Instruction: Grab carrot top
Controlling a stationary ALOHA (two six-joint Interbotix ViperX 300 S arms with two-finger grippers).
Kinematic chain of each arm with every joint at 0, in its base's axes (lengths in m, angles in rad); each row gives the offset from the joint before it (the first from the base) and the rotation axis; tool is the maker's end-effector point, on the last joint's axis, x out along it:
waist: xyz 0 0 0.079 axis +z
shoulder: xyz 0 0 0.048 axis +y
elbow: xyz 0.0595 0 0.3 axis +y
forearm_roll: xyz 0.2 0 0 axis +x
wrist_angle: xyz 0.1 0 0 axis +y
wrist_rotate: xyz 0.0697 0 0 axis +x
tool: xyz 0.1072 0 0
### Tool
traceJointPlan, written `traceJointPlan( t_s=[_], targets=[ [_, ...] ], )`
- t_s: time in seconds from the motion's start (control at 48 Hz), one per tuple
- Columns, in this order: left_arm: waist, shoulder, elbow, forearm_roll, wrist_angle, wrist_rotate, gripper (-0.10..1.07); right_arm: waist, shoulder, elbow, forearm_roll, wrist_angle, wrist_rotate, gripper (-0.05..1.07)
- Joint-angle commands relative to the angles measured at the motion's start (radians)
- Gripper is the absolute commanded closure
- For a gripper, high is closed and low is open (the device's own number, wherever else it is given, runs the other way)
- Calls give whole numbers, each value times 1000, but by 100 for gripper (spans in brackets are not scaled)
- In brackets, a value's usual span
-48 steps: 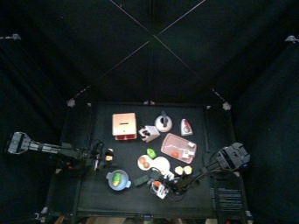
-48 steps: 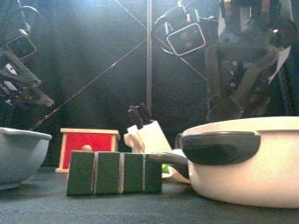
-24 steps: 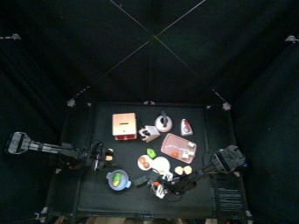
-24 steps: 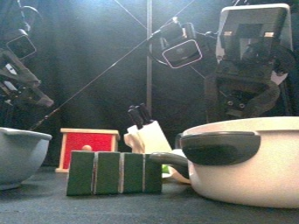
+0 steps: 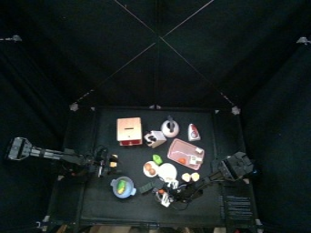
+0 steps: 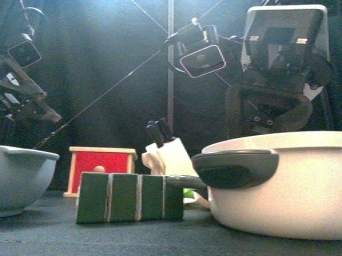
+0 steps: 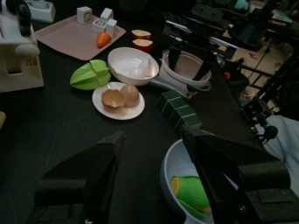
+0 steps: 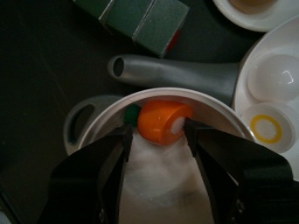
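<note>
We judge approach step: right gripper (image 8: pixel 160 140) fingers spread, poised over carrot top (image 8: pixel 163 121) inside white pot (image 8: pixel 93 112). Next: descend, clench. Left gripper (image 7: pixel 149 162) spread, idle.

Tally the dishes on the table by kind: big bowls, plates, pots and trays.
Big bowls: 1 (grey bowl)
Plates: 1 (plate)
Pots: 1 (white pot)
Trays: 1 (pink tray)
Total: 4

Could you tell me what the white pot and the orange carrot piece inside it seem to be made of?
The white pot looks like matte moulded plastic: smooth, evenly coloured walls, grey handle. The carrot piece seems glossy plastic, likely toy food, with a soft highlight on its rounded orange surface. The right gripper straddles it.
</note>
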Motion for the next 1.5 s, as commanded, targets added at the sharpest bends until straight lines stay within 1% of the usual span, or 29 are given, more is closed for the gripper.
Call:
traceJointPlan(
  t_s=[0.0, 0.167, 0.333, 0.521, 0.646, 0.792, 0.938, 1.104, 1.354, 1.479],
  targets=[
    [2, 2, -11, 0, -5, 3, 7, -12, 2, -8, 3, 3, 2, 18],
    [2, 0, -9, -2, -5, 3, 7, -21, 15, -5, 18, 3, 3, 18],
    [3, 0, -8, 0, -3, 3, 7, -23, 8, -9, 35, 17, 3, 17],
    [3, 0, -6, 0, -3, 3, 7, -14, -18, -43, 29, 124, 3, 14],
    [3, 0, -6, 0, -3, 3, 7, -14, -18, -77, 28, 163, 2, 10],
    [3, 0, -6, 0, -3, 3, 7, -14, -12, -92, 17, 164, 2, 6],
    [3, 0, -6, -2, -3, 3, 7, -15, -8, -94, -9, 167, 2, 6],
    [5, 0, -6, -2, -5, 3, 7, -21, 15, -89, -14, 163, 2, 6],
    [5, 0, -6, 0, -5, 3, 7, -21, 37, -83, -11, 156, 2, 7],
    [3, 0, -6, 0, -5, 3, 7, -23, 37, -80, -11, 147, 2, 11]
  ],
)
